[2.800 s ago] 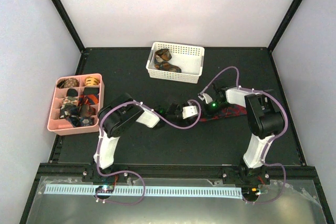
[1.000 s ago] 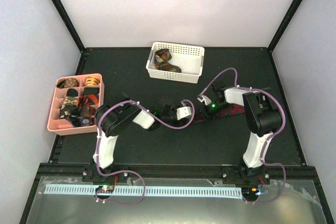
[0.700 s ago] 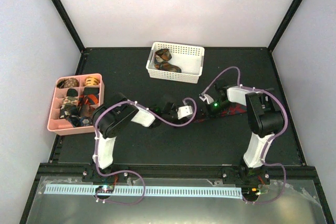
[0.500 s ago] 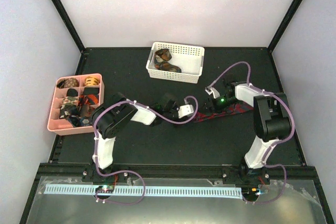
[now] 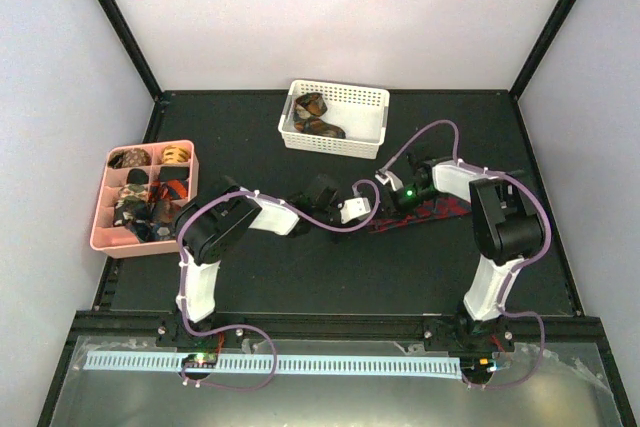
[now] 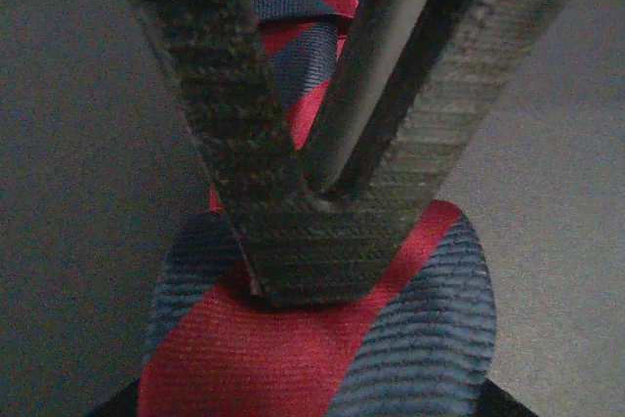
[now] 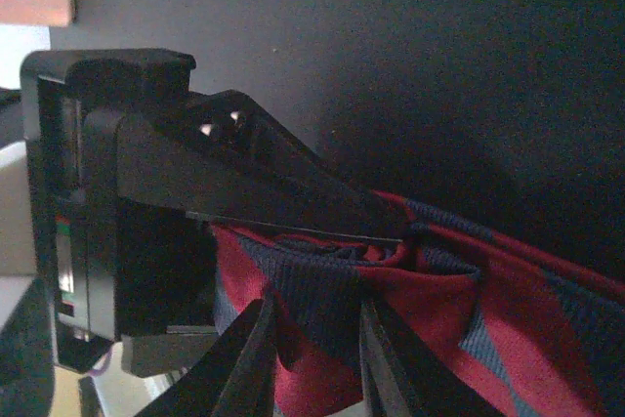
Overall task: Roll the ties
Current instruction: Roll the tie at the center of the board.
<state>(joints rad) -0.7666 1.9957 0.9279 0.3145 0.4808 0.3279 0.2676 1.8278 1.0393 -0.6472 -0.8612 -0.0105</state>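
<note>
Two grippers: close together at the centre of the black table (image 5: 300, 277).
Red-and-blue patterned fabric necktie (image 5: 440, 210): lay flat from the centre toward 3 o'clock.
Left gripper (image 6: 303, 271): fingers pressed together, pinching the necktie's end.
Right gripper (image 7: 317, 363): fingers flanked bunched fabric; its grip cannot be told.
Rolled ties (image 5: 150, 187): in a pink compartment tray (image 5: 135, 247) at 9 o'clock.
Loose ties (image 5: 318, 117): in a white plastic basket (image 5: 330, 145) at 12 o'clock.

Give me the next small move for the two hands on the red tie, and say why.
Probably a slow turn of the left hand to wind the fabric up. Its fingers look pinched on one end of the tie, the right hand straddles bunched fabric right beside it, and in the top view a length of the strip lies flat on the table.
</note>
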